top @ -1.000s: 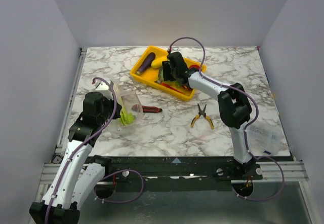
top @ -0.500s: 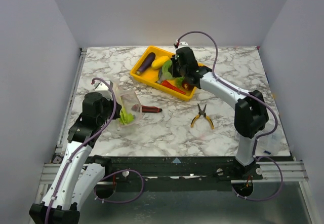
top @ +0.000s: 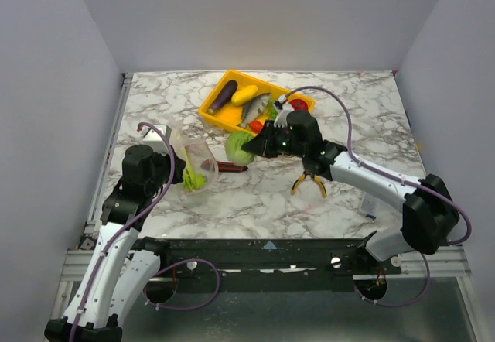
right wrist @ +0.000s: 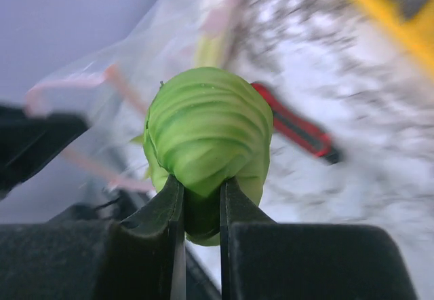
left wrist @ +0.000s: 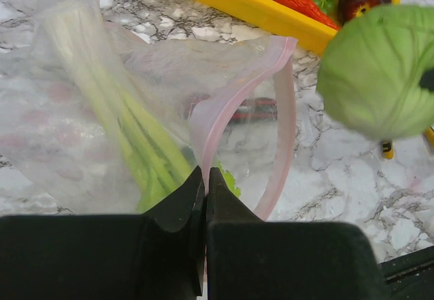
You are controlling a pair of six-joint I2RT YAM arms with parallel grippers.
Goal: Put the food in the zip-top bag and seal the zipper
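Right gripper (top: 261, 142) off yellow tray (top: 210, 114) now, jaws clamping lettuce (top: 240, 148) near zip-top bag (top: 197, 160); left gripper (left wrist: 205, 178) jaws pinch zipper (left wrist: 288, 110).

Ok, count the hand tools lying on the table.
2. The red-and-black pocket knife lies just right of the zip-top bag; the yellow-handled pliers lie mid-table, partly under the right arm. Others could be hidden beneath the arms.
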